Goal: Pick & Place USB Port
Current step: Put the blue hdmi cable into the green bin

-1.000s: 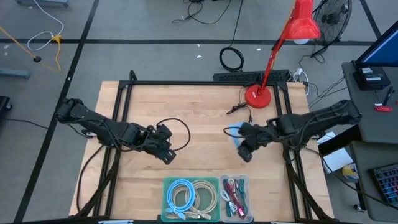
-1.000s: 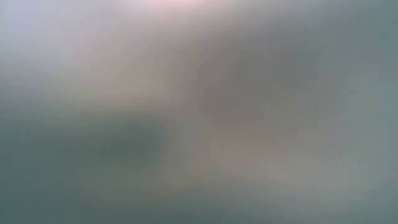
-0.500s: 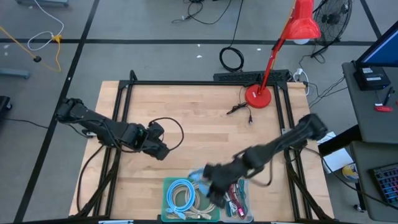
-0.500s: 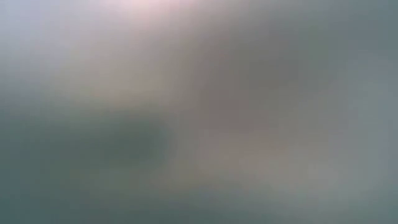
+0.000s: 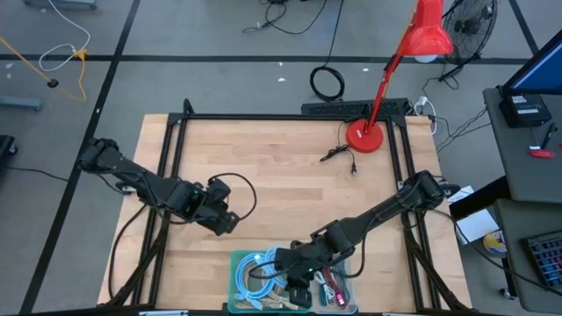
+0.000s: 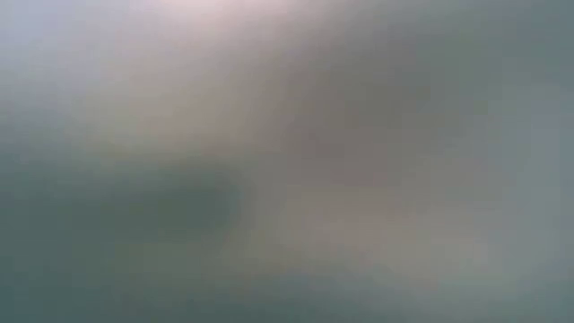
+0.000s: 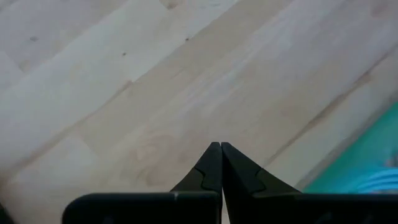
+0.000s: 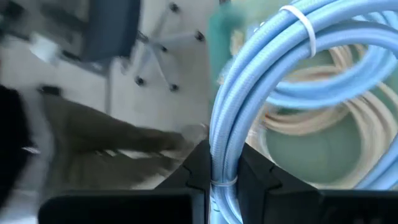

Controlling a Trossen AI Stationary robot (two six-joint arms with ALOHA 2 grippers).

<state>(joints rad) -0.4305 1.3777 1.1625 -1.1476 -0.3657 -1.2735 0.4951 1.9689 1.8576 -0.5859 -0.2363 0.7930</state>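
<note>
High view, edges: the pale wooden plank surface (image 5: pixel 281 175) sits inside a black metal frame (image 5: pixel 290 117); its middle and far-left parts lie bare, with wide room between the two arms.
High view, far edge: a red desk lamp (image 5: pixel 364 136) stands on its round base near the far right corner, with a small black cable end (image 5: pixel 338 155) lying just beside it.
Containers: a teal plastic tray (image 5: pixel 237 268) sits at the near edge, and a smaller clear bin (image 5: pixel 342 263) touches its right side.
Tray contents: a coiled light-blue cable tied with a white zip tie (image 8: pixel 249 112) and a coiled cream cable (image 8: pixel 329 124) lie in the tray.
Bin contents: small red and green cables (image 5: pixel 332 283), too small to tell apart.
Right pincer (image 5: pixel 294 272): reaches over the tray, narrowly closed around the light-blue cable, which passes between its dark fingers (image 8: pixel 258 177).
Left pincer (image 5: pixel 224 219): well above bare wood, left of the tray, fingers (image 7: pixel 214 168) pressed together with nothing between them.
Left wrist view only: the tray's teal corner shows at the edge of the plank.
Right wrist view only: a swivel chair's base (image 8: pixel 158 68) on the floor beyond the surface.
Low view: blurred grey, nothing can be told.
</note>
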